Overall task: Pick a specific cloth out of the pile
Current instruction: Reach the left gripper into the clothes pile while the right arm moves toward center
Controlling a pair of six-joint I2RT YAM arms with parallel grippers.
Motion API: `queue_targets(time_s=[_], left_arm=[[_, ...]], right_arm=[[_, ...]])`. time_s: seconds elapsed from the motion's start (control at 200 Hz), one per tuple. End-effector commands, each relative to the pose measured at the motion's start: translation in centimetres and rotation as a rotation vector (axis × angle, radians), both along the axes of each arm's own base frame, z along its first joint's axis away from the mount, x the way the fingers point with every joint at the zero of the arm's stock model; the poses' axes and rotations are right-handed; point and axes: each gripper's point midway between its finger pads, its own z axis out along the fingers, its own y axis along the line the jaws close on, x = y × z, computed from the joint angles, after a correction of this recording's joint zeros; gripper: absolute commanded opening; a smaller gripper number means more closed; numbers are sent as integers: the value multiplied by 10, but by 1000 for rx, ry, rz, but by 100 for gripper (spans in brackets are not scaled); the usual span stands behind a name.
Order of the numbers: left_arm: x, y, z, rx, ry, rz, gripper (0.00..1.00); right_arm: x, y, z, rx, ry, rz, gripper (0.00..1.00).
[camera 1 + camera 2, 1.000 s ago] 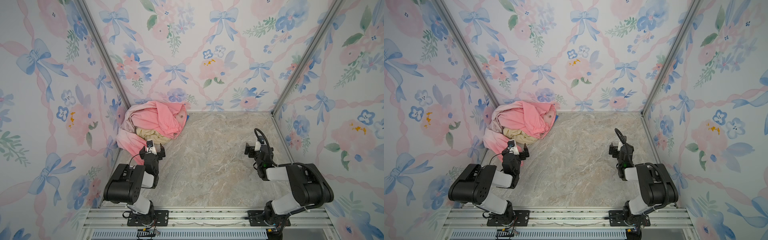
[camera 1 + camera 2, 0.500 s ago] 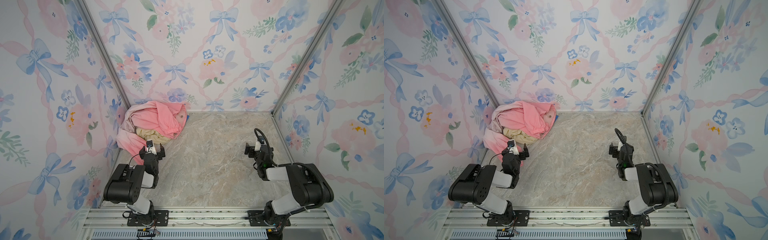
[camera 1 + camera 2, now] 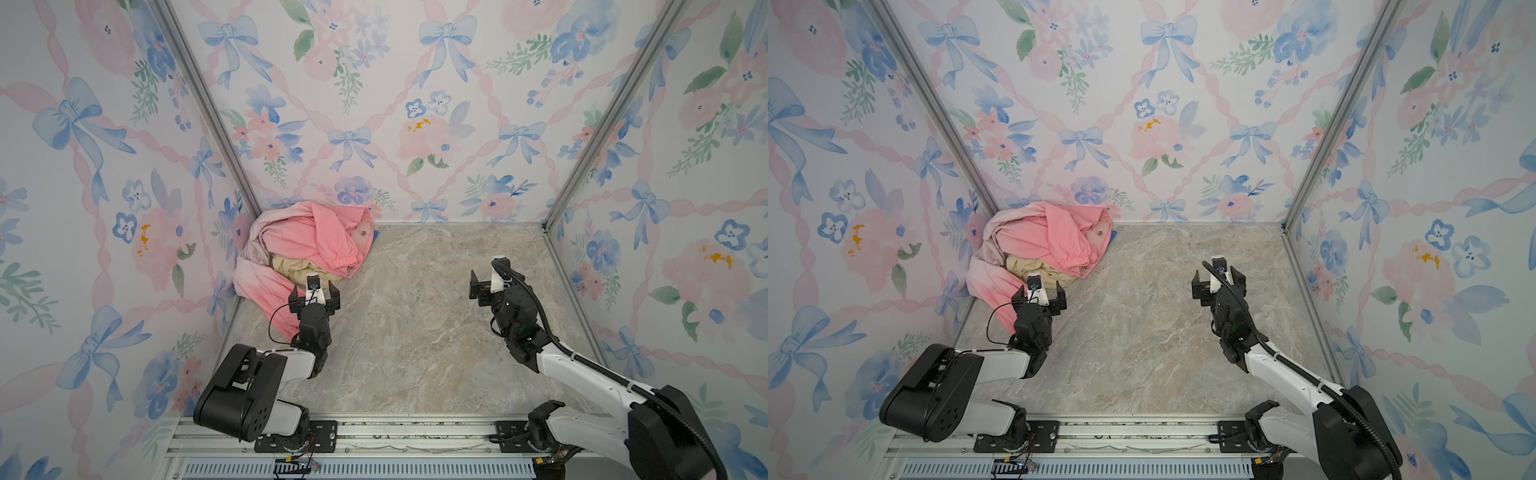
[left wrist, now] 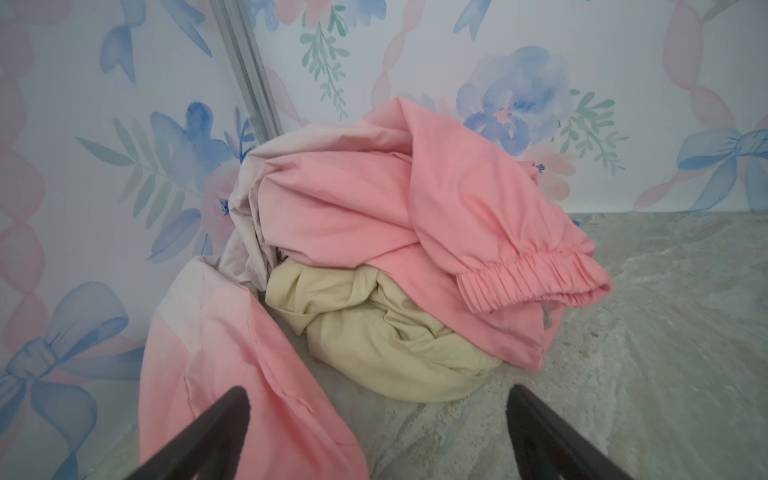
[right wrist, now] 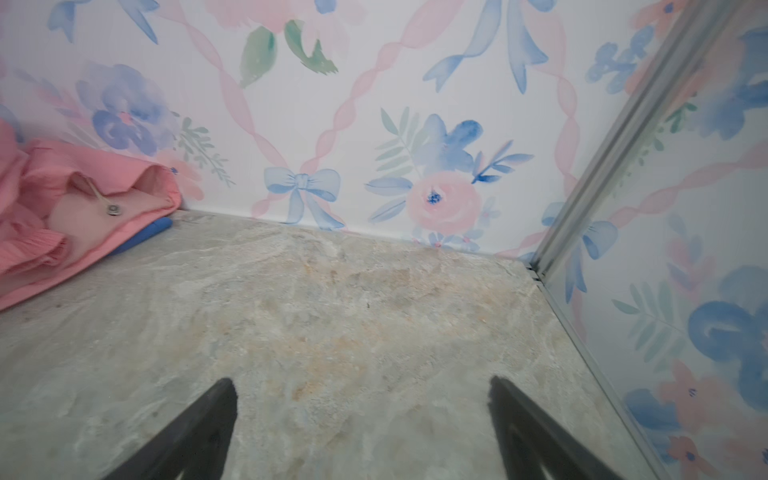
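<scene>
My left tool [image 3: 313, 293] stands with its jaws wide apart, holding nothing, just short of the pile [image 4: 353, 208] in the far left corner of the marbled grey-beige worktop [image 3: 415, 332]. The cream cloth [image 4: 395, 345] lies there, tucked under the pink folds. My right tool [image 3: 1219, 275], likewise spread, hangs well apart over the worktop's right side. Walls [image 3: 374, 104] papered with blue bows and pink flowers, joined by aluminium corner posts [image 3: 208, 108], close three sides.

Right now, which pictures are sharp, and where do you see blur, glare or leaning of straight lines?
In both top views: even, soft light, no glare, sharp; the corner posts lean outward. Left wrist view: the cloth is sharp, the left gripper fingers blurred. Right wrist view: the table sharp, the right gripper fingers blurred.
</scene>
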Motion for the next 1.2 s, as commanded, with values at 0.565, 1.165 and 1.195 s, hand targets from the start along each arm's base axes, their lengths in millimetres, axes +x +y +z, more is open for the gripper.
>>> queue_targets(time_s=[0.565, 1.165, 1.195], left_arm=[[61, -1, -78, -678, 622, -81, 45], [89, 25, -105, -674, 610, 68, 48], [91, 26, -108, -676, 612, 73, 48]], right_arm=[[-103, 237, -64, -108, 114, 648, 97], [-93, 237, -73, -81, 170, 657, 97], [-93, 237, -73, -79, 171, 656, 97]])
